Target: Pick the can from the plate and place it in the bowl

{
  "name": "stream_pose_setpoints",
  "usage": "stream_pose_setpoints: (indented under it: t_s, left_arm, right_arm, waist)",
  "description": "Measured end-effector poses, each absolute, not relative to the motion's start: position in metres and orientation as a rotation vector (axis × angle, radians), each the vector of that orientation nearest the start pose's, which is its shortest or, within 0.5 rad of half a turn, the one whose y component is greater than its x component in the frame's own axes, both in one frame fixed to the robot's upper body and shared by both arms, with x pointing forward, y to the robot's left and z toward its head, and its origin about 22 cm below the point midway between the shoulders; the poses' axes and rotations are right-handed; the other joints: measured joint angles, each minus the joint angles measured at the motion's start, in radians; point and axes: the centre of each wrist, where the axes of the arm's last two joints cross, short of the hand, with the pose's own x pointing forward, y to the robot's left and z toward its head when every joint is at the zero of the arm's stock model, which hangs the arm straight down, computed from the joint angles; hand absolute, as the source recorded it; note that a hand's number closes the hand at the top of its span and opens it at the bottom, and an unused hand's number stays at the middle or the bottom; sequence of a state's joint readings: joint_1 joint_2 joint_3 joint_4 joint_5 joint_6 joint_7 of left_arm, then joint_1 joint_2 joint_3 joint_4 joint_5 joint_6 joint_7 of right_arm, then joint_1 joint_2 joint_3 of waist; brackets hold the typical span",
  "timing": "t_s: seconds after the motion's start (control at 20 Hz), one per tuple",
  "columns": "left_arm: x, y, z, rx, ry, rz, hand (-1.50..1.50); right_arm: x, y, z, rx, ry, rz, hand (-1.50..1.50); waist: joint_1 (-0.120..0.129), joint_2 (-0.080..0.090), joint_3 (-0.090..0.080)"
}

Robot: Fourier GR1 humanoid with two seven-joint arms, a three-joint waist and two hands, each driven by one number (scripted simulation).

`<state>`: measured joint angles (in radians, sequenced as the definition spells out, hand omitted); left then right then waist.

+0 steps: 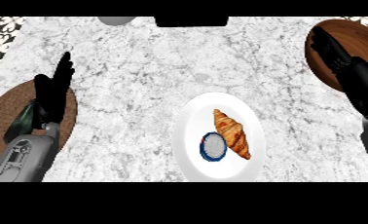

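Marble worktop (144,62), wide, mostly bare.

White plate (223,172) low and centre. Wooden bowl (348,30) at the far right edge, well apart from the plate.

Right robot hand (338,60) lies over the bowl, fingers straight and apart, holding nothing. Left robot hand (50,94) rests at the left edge above a brown round mat (14,103), fingers up and spread, empty.

Croissant (233,133) runs lengthwise down the plate's right half.

Can (213,146) stands upright on the plate, blue rim and pale lid facing up, just beside the croissant's left flank; contact cannot be told.

Judgement: small metal can, likely stiff and light, with a smooth wall that may slip. Best taken across the side wall, thumb opposite fingers, below the rim. The croissant crowds its right side, so the left and near sides look freer.
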<state>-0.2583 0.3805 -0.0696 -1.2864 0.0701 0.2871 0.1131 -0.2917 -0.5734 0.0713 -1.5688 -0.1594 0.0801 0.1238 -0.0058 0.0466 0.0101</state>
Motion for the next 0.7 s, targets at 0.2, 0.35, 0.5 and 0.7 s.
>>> stream_pose_setpoints:
  t_s: [0.2,0.35,0.5,0.7]
  left_arm:
    - [0.303,0.305,0.032,0.424,-1.474,-0.077,0.0]
    - [0.3,0.309,0.037,0.43,-1.514,-0.073,0.0]
    - [0.296,0.316,0.037,0.439,-1.508,-0.049,0.0]
    - [0.29,0.325,0.039,0.441,-1.505,-0.024,0.0]
  right_arm:
    - [0.288,-0.281,0.135,-0.274,-1.755,0.441,1.5]
    - [0.277,-0.276,0.142,-0.445,-1.771,0.458,-1.5]
    - [0.263,-0.299,0.117,-0.684,-1.543,0.435,-1.5]
    - [0.235,-0.283,0.093,-0.823,-1.462,0.33,-1.5]
  waist:
    - [-0.003,-0.035,-0.007]
    - [-0.02,-0.053,-0.021]
    - [-0.067,-0.068,-0.025]
    - [-0.088,-0.084,-0.022]
